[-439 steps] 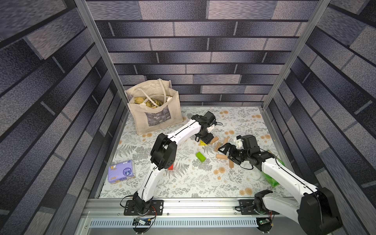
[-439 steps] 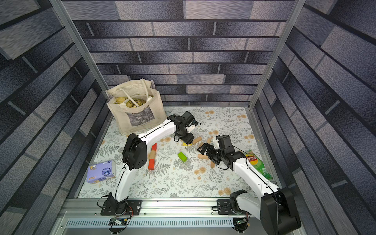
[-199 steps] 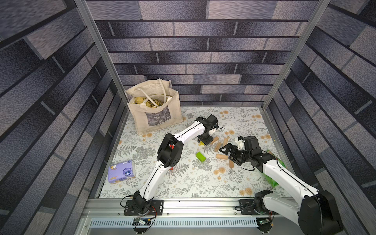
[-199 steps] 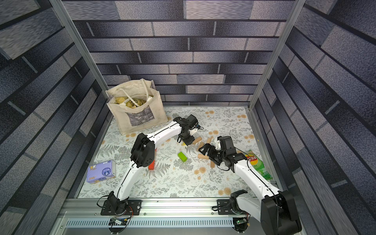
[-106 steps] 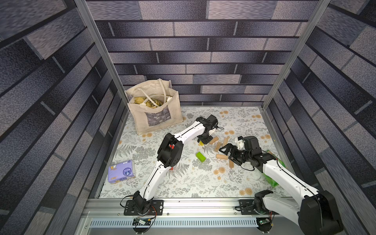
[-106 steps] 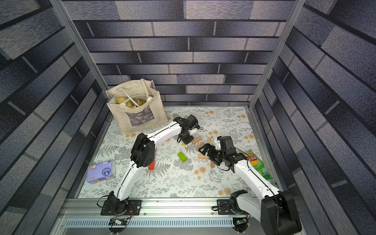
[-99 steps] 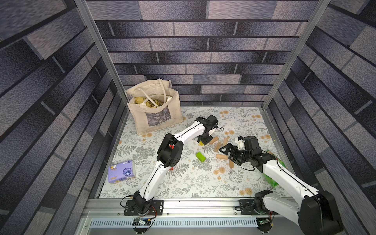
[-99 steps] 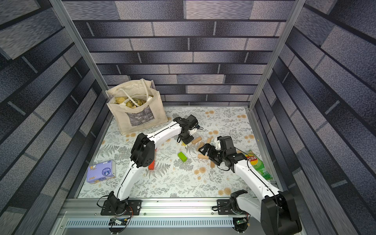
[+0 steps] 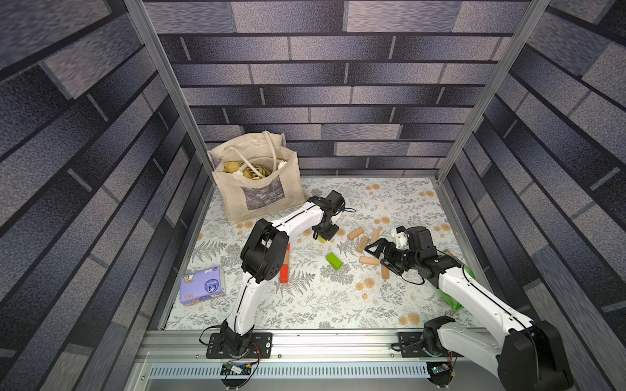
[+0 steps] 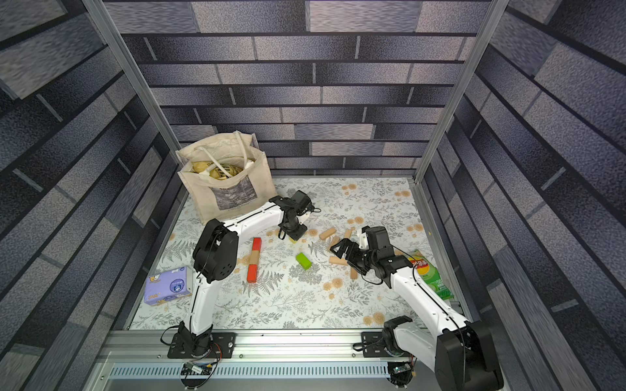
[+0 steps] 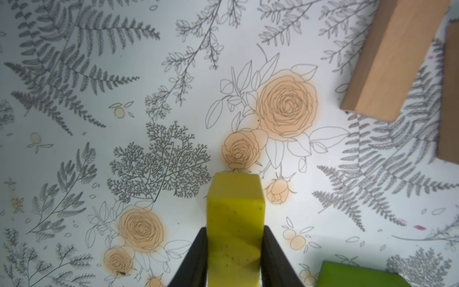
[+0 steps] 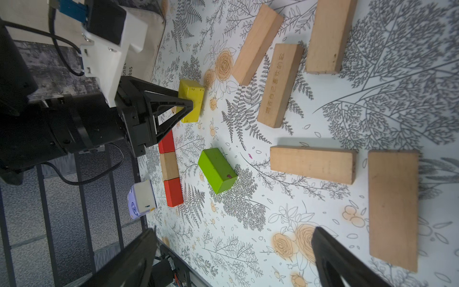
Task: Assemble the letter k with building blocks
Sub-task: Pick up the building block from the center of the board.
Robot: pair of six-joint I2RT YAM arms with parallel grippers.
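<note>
The left pincer (image 11: 234, 232) has just closed onto the yellow block (image 11: 235, 198), already being carried left toward the red-tan-red spine (image 10: 254, 260), so it looks meant to go on as a slanted arm, while the right pincer (image 12: 233, 229) hangs spread near the tan blocks (image 12: 313, 164).
</note>
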